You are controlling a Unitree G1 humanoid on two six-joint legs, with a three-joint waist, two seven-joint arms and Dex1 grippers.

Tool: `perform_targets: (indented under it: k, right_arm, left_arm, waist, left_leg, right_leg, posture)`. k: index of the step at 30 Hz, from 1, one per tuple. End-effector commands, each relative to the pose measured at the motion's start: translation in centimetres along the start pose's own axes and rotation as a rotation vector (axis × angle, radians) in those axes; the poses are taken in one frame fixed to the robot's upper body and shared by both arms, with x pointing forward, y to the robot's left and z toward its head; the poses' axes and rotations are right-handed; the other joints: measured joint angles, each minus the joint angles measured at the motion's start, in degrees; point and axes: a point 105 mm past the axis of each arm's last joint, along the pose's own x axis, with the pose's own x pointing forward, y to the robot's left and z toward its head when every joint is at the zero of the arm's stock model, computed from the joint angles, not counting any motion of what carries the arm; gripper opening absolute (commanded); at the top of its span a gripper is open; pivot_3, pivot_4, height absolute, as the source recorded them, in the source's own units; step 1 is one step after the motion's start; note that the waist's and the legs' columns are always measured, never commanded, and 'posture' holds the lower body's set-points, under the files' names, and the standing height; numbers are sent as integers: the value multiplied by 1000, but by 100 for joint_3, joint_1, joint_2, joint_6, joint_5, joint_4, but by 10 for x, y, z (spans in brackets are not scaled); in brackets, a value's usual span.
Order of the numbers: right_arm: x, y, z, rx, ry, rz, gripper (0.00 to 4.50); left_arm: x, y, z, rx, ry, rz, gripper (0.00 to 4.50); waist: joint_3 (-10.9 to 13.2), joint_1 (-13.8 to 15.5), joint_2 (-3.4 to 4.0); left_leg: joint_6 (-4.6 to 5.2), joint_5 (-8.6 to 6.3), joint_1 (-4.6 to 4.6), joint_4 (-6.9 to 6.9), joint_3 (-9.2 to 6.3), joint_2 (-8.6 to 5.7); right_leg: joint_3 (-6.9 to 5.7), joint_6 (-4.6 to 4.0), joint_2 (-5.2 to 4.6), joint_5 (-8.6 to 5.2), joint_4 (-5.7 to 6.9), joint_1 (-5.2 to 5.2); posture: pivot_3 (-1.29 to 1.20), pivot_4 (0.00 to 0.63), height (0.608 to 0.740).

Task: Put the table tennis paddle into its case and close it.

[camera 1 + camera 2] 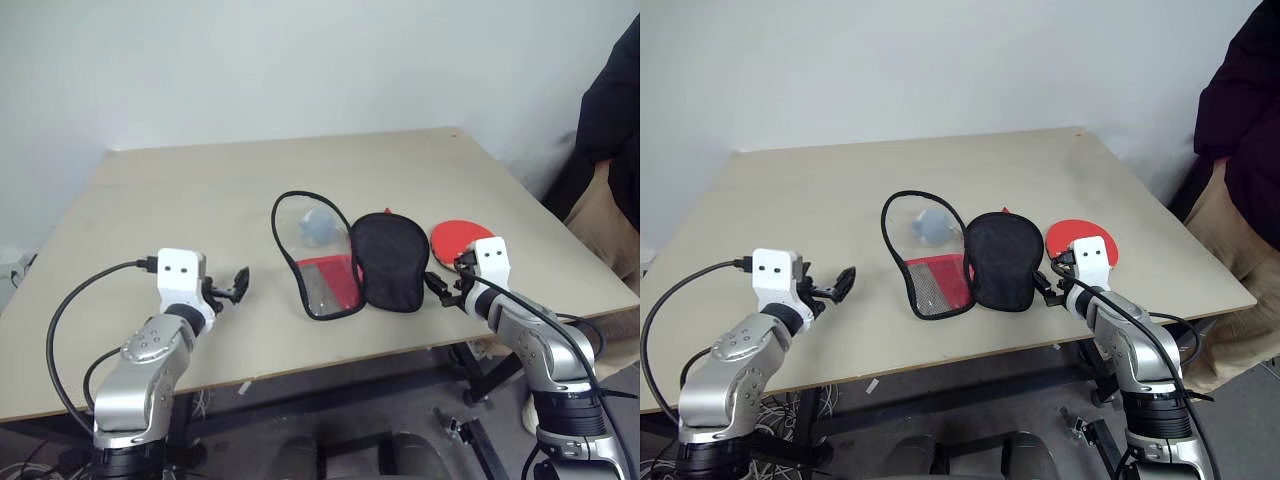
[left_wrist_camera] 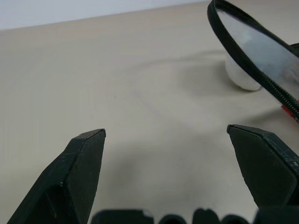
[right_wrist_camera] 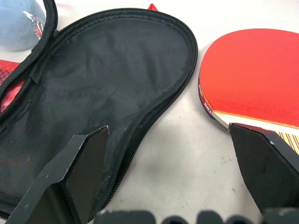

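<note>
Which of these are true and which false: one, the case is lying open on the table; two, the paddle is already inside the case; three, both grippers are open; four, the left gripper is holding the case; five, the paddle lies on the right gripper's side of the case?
1. The case lies open on the table. True: its clear half and its black half are spread apart, flat.
2. The paddle is inside the case. False: it lies on the table beside the black half, outside it.
3. Both grippers are open. True: the left gripper and the right gripper both have their fingers wide apart.
4. The left gripper holds the case. False: it holds nothing and stands apart from the case.
5. The paddle lies on the right gripper's side of the case. True.
</note>
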Motion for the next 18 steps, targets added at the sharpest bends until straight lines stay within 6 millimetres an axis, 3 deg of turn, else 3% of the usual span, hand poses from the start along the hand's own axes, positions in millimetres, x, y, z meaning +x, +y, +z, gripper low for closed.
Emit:
perform_targets:
  k: [1,11,18]
  right_arm:
    - [-9,-8,17,-29,-62,-36,4461]
    - [-10,-7,20,-33,-67,-36,4461]
    - [-5,-3,38,-22,-112,-30,4461]
  left_arm:
    - [2,-4,14,15,-57,-16,4474]
    - [1,-2,11,5,-45,-40,4474]
    - [4,7,8,14,-19,-80,4474]
  waist:
    - [0,-1,0]
    - [0,-1,0]
    - [0,-5,1]
  left_leg:
    - [1,1,0,0,1,0]
    - [9,5,0,-1,0,0]
    - [9,5,-1,-2,1,1]
  right_leg:
    - [1,0,0,0,0,0]
    - [1,0,1,-1,0,-2]
    - [1,0,1,-1,0,-4]
  posture:
    - [0,0,740]
    - [0,0,740]
    - [0,0,740]
